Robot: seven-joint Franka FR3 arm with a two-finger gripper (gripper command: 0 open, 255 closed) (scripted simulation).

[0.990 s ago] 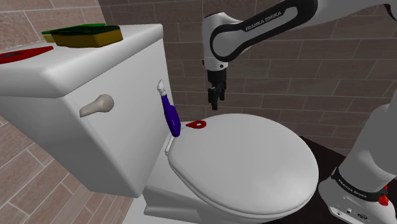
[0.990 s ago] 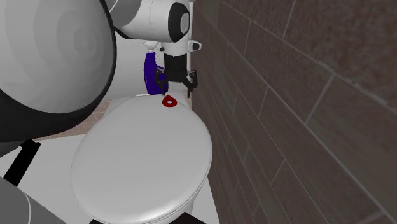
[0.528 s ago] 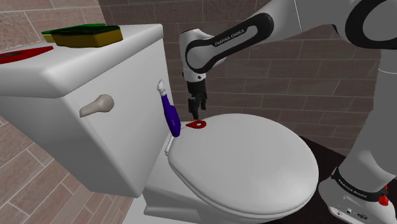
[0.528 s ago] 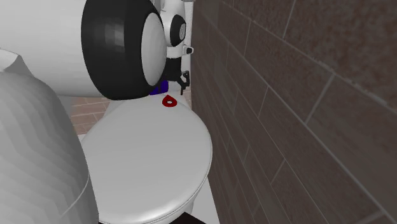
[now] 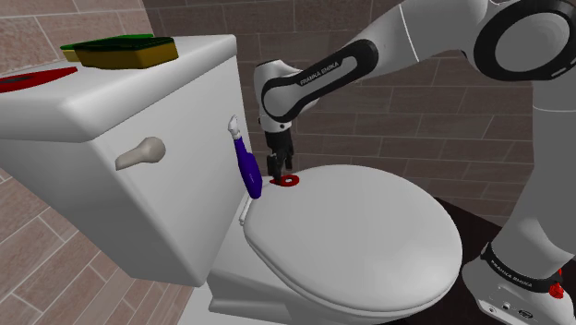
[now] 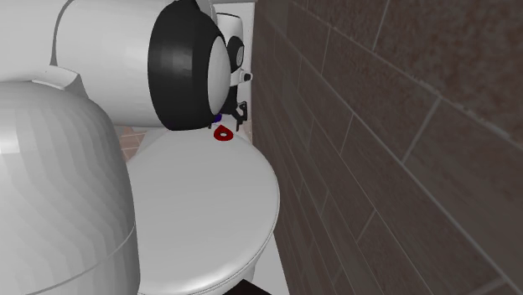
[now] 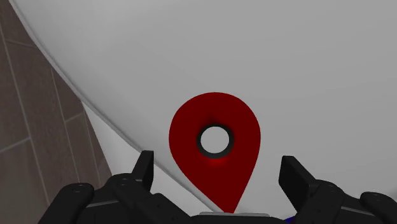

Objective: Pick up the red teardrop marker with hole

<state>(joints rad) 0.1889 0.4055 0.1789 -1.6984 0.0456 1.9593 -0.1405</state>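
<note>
The red teardrop marker (image 7: 215,146) with a round hole lies flat on the white toilet lid (image 5: 369,231), near its hinge end by the tank. It also shows as a small red shape, the marker (image 5: 289,181) in the shoulder view and the marker (image 6: 223,133) in the second exterior view. My black gripper (image 7: 216,173) hangs just above it, open, fingers (image 7: 144,168) standing apart on either side of the marker's pointed end without touching it. From the shoulder view the gripper (image 5: 278,169) sits right over the marker's tank-side edge.
A purple spray bottle (image 5: 246,169) leans against the white tank (image 5: 120,129) beside the marker. Green and yellow sponges (image 5: 125,49) and a red object (image 5: 32,81) lie on the tank top. A brick wall (image 6: 377,126) runs close beside the toilet. The arm's bulk (image 6: 126,84) blocks much of the second exterior view.
The gripper has come down and toward the tank, from well above the lid to just over the marker. The marker has not moved.
</note>
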